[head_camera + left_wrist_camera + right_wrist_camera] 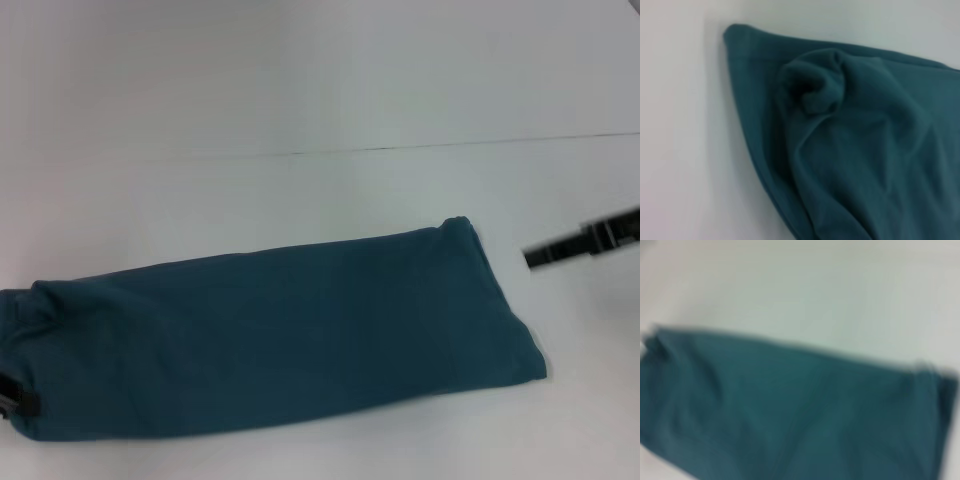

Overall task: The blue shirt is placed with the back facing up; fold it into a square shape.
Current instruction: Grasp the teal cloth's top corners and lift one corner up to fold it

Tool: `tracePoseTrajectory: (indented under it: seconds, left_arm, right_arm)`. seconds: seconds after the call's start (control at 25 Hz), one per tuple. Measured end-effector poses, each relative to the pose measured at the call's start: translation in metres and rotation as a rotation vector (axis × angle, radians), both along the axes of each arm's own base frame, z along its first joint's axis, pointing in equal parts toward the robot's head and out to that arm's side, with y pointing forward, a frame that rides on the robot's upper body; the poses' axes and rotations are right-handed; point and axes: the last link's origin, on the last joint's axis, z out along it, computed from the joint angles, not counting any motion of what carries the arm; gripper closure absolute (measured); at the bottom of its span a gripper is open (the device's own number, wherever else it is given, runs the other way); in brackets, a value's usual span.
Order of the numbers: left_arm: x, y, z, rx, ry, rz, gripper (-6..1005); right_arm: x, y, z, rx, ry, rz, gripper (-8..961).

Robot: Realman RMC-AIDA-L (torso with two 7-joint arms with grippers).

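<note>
Bunched shirt (830,100) fabric only at left wrist

You see the blue shirt (280,335) as one plain dark teal-blue — no print, only darker shading in its folds toward the left of the head frame. The table (300,90) under it is plain white-grey. At the right edge, the right gripper (585,243) shows black — as does the left gripper (12,400) at lower left.

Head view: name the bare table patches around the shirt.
Bare white table lies beyond the dark teal-blue knit shirt, and nearer, below its right end. Crowded: left end effector at the left end; right end effector beside the right end.
</note>
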Motion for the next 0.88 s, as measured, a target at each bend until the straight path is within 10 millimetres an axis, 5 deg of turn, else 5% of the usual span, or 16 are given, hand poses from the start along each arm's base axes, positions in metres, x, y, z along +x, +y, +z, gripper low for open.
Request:
tracePoseTrajectory:
  seconds: [0.24,0.52,0.88]
  left_arm:
    - [0.025,0.007,0.010,-0.013,-0.102,-0.049,869]
    - [0.069,0.028,0.025,0.001,-0.251,-0.168,869]
    - [0.122,0.061,0.039,0.067,-0.390,-0.285,868]
  right_arm:
    - [-0.017,0.005,-0.034,0.156,0.196,0.281,448]
    - [0.004,0.009,-0.105,0.273,0.335,0.460,220]
    - [0.015,0.001,-0.168,0.355,0.303,0.587,449]
